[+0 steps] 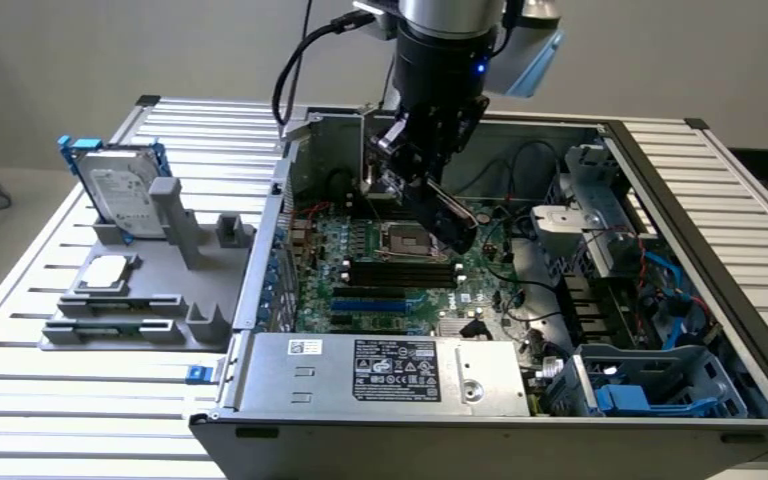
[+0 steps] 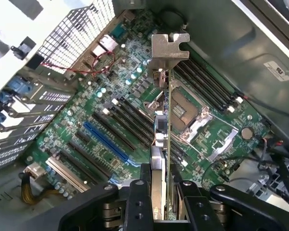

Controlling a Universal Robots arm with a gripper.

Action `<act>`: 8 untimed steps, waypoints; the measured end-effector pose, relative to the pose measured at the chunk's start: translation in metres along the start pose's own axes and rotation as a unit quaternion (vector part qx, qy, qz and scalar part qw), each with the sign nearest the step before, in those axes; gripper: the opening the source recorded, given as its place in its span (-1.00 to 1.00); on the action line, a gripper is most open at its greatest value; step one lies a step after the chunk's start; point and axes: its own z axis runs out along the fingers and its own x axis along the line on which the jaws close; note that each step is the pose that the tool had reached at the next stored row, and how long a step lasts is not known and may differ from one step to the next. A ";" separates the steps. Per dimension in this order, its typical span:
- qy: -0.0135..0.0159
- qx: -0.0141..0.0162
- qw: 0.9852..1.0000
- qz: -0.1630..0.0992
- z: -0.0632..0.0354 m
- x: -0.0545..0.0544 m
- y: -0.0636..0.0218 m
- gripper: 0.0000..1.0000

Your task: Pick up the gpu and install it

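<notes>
Hovering inside the open computer case (image 1: 491,445), the gripper (image 2: 161,192) has its jaws pinching the gpu (image 2: 169,50) edge-on above the motherboard (image 2: 86,120) — apparently mid-carry, not yet seated — so seating likely calls for aligning its lower edge with a slot, probably the blue slot (image 2: 105,141).
</notes>
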 end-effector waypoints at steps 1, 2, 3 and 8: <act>0.000 0.000 1.000 -0.009 0.0006 0.000 0.0000 -0.48; 0.001 -0.001 1.000 -0.018 0.0012 0.000 0.0000 -0.48; 0.001 -0.001 1.000 -0.028 0.0018 0.000 -0.0001 -0.48; 0.003 -0.004 0.997 -0.072 0.0046 0.000 -0.0002 -0.48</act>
